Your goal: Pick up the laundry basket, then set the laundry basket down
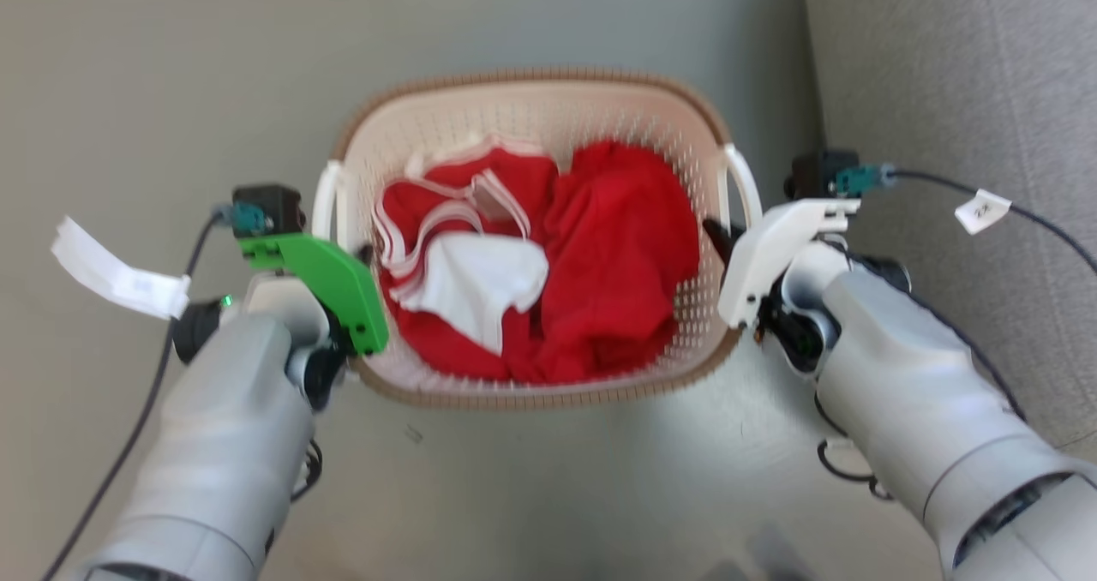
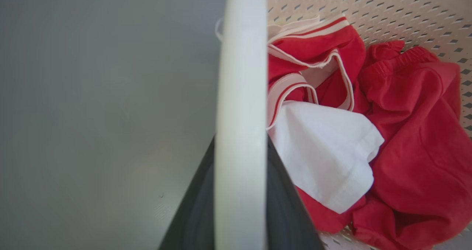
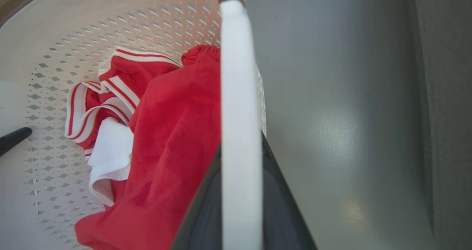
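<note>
The left gripper (image 1: 363,257) was clamped on a white handle (image 2: 239,95), 1 dark finger (image 2: 289,215) each side; the right gripper (image 1: 720,236) gripped the opposite handle (image 3: 239,95) likewise. Between them was the laundry basket (image 1: 600,116), holding red clothes (image 1: 617,247). Grasp looked done; lifting uncertain, set-down remained. The wrist views revealed finger contact; the head view gave the whole rim (image 1: 531,76).
</note>
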`<state>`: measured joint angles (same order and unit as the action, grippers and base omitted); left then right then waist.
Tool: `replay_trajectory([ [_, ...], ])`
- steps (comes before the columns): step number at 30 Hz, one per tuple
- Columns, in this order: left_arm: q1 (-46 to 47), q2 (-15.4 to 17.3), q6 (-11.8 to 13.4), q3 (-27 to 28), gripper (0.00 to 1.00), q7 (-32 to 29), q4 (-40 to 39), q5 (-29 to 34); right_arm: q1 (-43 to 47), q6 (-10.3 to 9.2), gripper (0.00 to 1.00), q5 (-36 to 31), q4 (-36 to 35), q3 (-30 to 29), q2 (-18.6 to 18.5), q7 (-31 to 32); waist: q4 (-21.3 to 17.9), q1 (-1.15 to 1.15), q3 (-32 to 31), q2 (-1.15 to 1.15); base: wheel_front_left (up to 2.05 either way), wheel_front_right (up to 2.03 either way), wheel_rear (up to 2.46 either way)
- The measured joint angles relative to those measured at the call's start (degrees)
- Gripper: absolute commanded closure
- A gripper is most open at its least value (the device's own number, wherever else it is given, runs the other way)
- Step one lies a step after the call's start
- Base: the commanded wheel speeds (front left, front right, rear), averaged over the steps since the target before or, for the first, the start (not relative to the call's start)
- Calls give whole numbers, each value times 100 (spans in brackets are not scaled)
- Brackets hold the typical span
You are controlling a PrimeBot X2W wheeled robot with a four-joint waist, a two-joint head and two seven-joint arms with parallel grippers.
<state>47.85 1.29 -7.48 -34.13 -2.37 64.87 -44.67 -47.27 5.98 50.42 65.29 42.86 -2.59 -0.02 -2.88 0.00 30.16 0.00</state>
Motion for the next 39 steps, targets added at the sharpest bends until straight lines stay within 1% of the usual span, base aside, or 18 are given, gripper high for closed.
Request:
replay_trajectory([
  [6,-384,-43,0,-108,100,-222,113,-163,392,4,100,236,23,126,5,342,22,0,-498,0,0,0,0],
  [7,-384,-43,0,-108,100,-222,113,-163,392,4,100,236,23,126,5,342,22,0,-498,0,0,0,0],
  [15,-771,-55,0,-158,100,-424,178,-358,734,4,100,372,26,307,18,592,56,0,-1161,0,0,0,0],
  [21,-1232,-92,-1,-241,100,-545,327,-481,1271,3,100,581,-33,502,27,813,77,0,-1740,0,0,0,0],
  [27,-1551,-108,-1,-302,100,-626,409,-532,1616,1,100,686,-63,622,30,960,69,0,-2235,0,0,0,0],
  [33,-1688,-131,-1,-319,100,-743,466,-624,1744,-2,100,776,-58,706,27,1094,47,0,-2629,0,0,0,0],
  [39,-1742,-131,-1,-350,100,-800,436,-720,1743,-2,100,814,-49,758,15,1169,29,0,-2835,0,0,0,0],
])
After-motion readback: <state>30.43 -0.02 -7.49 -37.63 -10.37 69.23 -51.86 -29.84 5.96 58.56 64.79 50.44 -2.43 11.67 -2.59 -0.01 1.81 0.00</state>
